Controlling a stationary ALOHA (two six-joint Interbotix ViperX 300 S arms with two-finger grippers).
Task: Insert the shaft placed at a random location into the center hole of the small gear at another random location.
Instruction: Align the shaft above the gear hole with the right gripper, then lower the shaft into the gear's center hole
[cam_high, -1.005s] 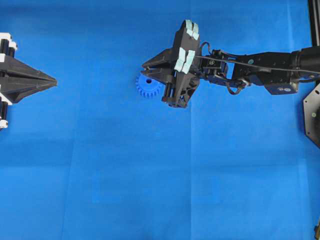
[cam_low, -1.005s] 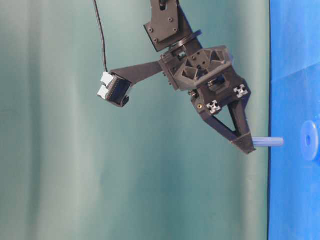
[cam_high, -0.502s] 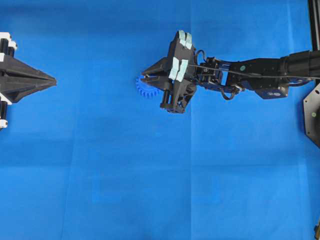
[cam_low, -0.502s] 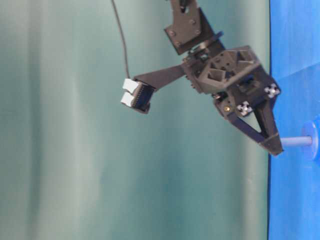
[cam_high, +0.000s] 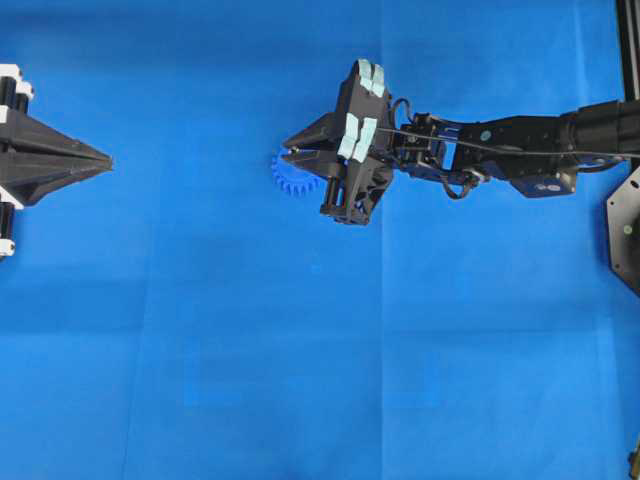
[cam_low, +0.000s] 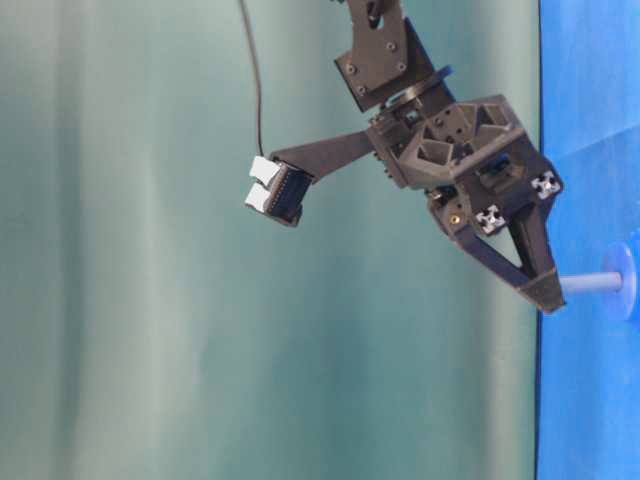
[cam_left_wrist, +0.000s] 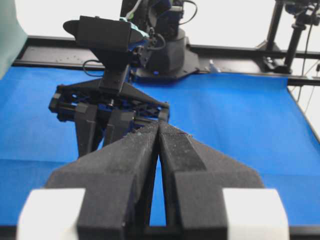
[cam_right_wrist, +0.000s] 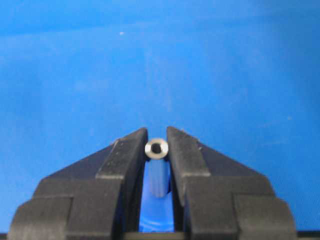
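While inside right gripper (cam_right_wrist: 156, 139), shaft (cam_right_wrist: 156, 148) (silvery end)

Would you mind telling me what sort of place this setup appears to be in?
Most likely a robotics lab bench. A blue cloth covers the table, two black robot arms face each other across it, with the left hand idle, and a green backdrop hangs behind. The only workpieces are a small gear and a shaft.

The silvery shaft (cam_right_wrist: 156, 148) sits pinched between the right gripper (cam_right_wrist: 156, 150) fingertips, its far end at the small gear (cam_high: 293, 176) under them
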